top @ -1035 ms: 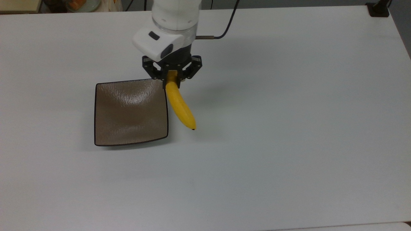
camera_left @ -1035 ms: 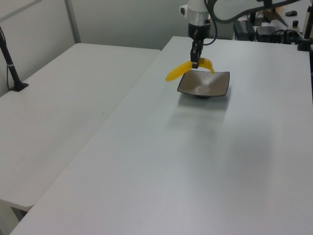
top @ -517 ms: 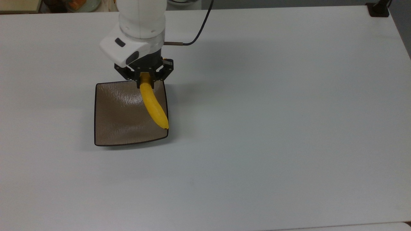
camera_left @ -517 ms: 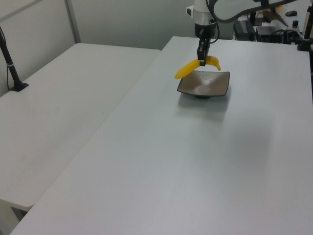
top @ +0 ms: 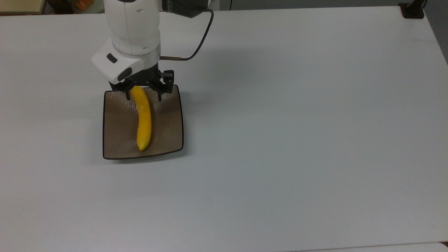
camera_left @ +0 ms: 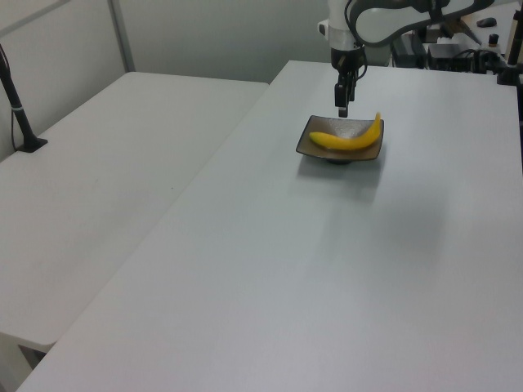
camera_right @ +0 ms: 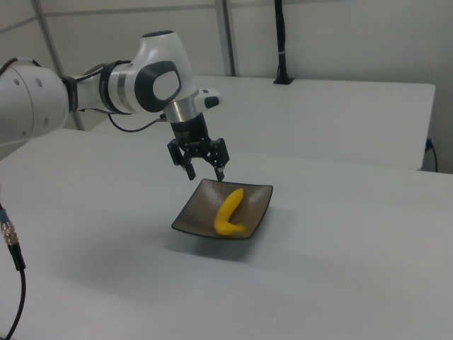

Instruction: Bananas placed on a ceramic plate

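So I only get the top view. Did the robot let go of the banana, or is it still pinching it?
Observer: It let go. In the right view the gripper hangs open above the plate, with clear air under its fingers.
Operator: Is the banana lying flat?
Observer: Not quite. In the left view the banana lies in the dish, but its stem end tips up over the rim.
Operator: Is the plate flat?
Observer: No, the left view shows it dips in the middle.
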Controlling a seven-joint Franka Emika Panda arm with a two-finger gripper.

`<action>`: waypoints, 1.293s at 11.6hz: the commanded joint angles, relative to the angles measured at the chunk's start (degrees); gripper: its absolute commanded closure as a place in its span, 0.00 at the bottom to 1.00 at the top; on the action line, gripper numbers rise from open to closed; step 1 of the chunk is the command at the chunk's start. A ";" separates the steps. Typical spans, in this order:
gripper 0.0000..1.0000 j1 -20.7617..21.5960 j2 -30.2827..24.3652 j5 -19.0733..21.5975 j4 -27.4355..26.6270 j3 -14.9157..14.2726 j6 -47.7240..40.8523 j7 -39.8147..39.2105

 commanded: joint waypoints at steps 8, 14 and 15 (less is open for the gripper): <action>0.00 2.98 -3.70 6.06 -0.32 1.57 0.30 15.31; 0.00 2.46 -13.97 9.50 -9.08 4.47 -1.12 16.21; 0.00 2.46 -15.73 9.50 -11.37 4.47 -1.02 14.46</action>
